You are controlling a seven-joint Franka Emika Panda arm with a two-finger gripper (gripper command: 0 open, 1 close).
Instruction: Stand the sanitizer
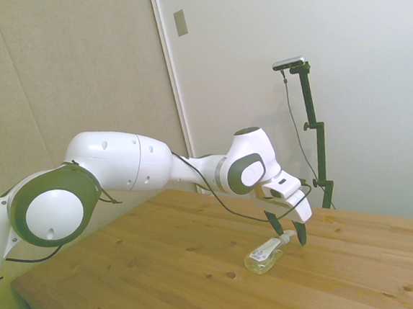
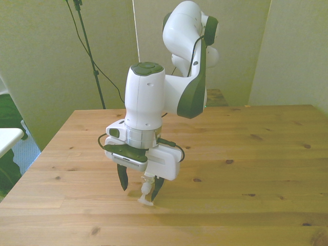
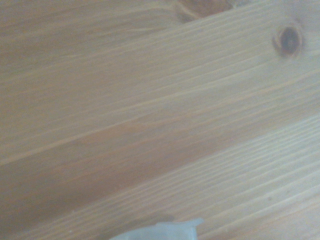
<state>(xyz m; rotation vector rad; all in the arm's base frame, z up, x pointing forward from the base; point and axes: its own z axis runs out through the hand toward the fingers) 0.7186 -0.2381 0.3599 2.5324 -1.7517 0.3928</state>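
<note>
Sanitizer (image 1: 268, 254): you see it lying on its side on the table (image 1: 166, 274), clear body with yellowish liquid, white label facing up, pump top pointing toward the gripper.
Sanitizer in the front view (image 2: 147, 188): only its white pump end shows to you, low between the two dark fingers, touching the wood.
Gripper (image 1: 289, 235): its fingers stand apart, one on each side of the pump top; you can see gaps between pads and bottle in the side view, so nothing is clamped.
Gripper height: the fingertips (image 2: 122, 185) hang just above the tabletop, pointing down.
Arm (image 1: 121, 169): you see it reach in from the side view's left, wrist bent down over the bottle.
Position on table: the bottle lies near the front view's near edge, left of centre there.
Wrist view: mostly wood grain with a dark knot (image 3: 289, 40); a pale blurred bit of the bottle (image 3: 160, 231) shows at the frame's edge.
</note>
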